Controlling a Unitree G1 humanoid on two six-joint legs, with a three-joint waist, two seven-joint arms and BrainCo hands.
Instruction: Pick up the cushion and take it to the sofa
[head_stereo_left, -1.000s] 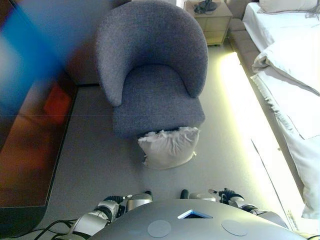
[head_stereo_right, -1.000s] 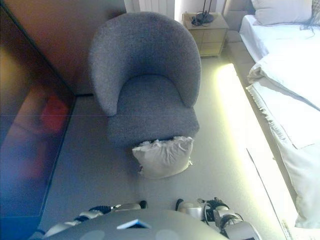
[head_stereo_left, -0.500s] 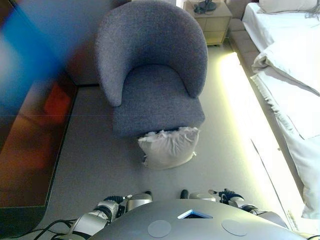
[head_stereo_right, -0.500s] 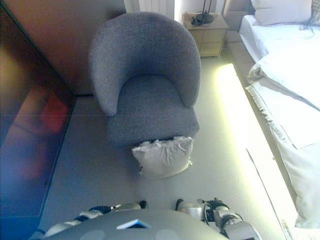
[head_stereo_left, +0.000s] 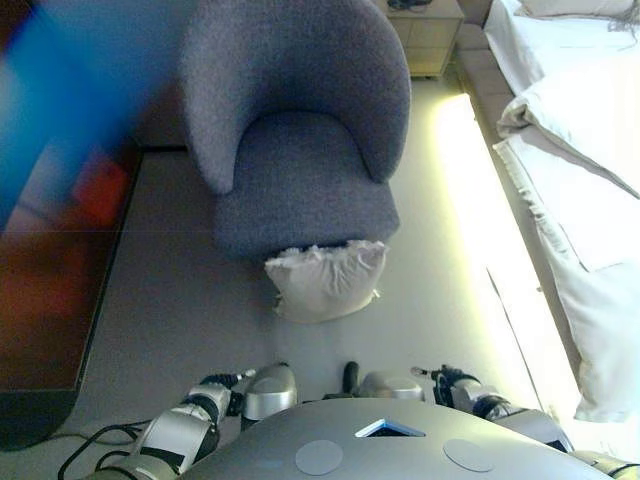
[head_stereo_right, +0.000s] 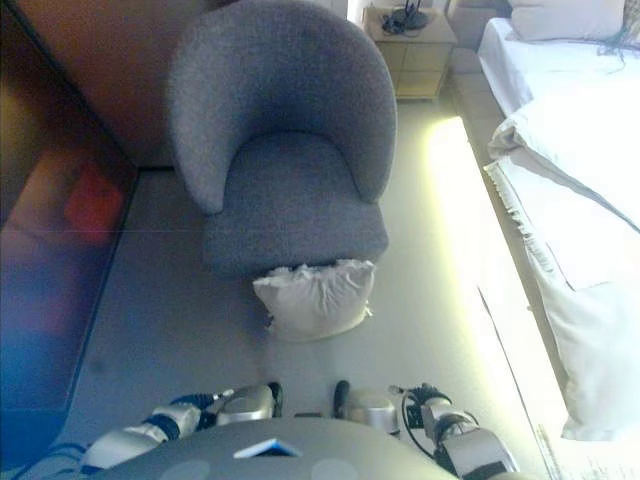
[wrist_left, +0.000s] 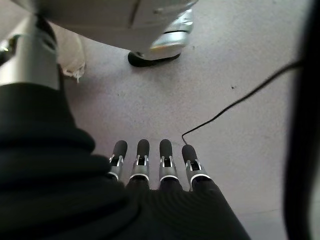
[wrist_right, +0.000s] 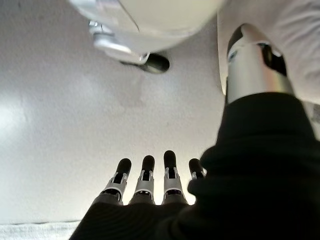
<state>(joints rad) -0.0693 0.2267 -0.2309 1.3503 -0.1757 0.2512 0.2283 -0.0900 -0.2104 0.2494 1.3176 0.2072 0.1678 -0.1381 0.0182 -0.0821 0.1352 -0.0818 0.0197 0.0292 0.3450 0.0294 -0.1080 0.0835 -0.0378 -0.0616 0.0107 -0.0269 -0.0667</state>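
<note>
Cushion (head_stereo_left: 325, 281) on floor (head_stereo_left: 180, 300), propped against armchair (head_stereo_left: 300, 150) front at 12 o'clock. Left robot hand (wrist_left: 155, 167), right robot hand (wrist_right: 150, 177): straight-fingered, empty, hanging low, not yet reaching.

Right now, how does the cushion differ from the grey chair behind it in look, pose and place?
The cushion is pale and crumpled with a ruffled top edge; the armchair is dark grey with a smooth curved back. The cushion sits on the floor, leaning against the armchair's front; the armchair stands upright on its own. The cushion is much the smaller. Neither the left hand nor the right hand touches either; both hang open, holding nothing.
</note>
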